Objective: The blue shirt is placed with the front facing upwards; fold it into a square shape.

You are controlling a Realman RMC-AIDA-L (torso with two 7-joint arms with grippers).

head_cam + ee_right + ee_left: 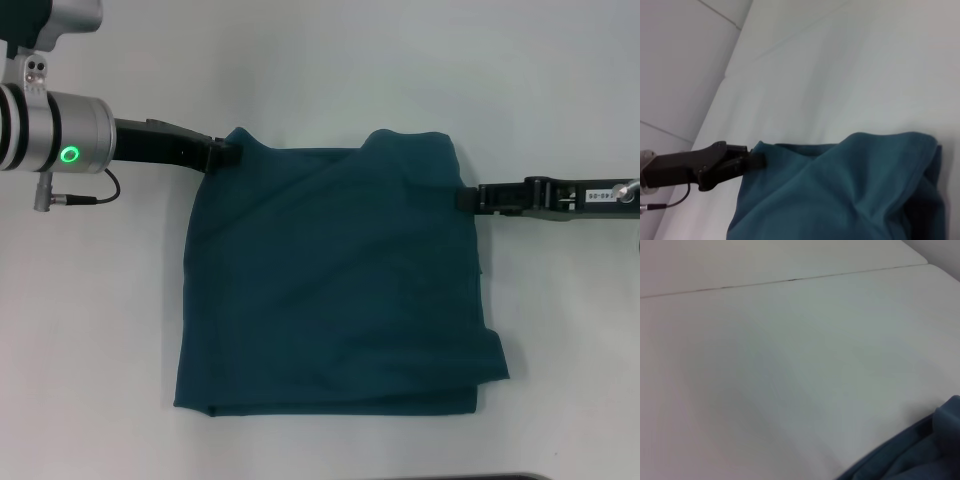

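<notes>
- Left gripper [228,155] sits at the shirt's 10 o'clock corner in the head view; fingers pinched together on the cloth edge there. Right wrist view confirms this: dark jaws clamped on a fold of fabric.
- Right gripper [466,198] comes in from 3 o'clock, tip at the shirt's right edge near the far corner. It is still closing on the hem, fabric puckered towards it, though the fingertips are partly buried in cloth.
- Blue shirt [335,290] lies on the white table [330,60], centre of the head view. Plain teal faces up; no lettering, collar or sleeves visible.
- Outline is already a compact rough rectangle, layered edges showing at 6 o'clock and a stray corner poking out at 4 o'clock.
- Far edge is uneven: raised humps at 11 and 1 o'clock, with a dip between.
- Judgement: sleeves and length folds look done; the task is well along. Remaining: lay down and release the held far edge, flatten the humps, tuck the protruding corner so the shape reads square.
</notes>
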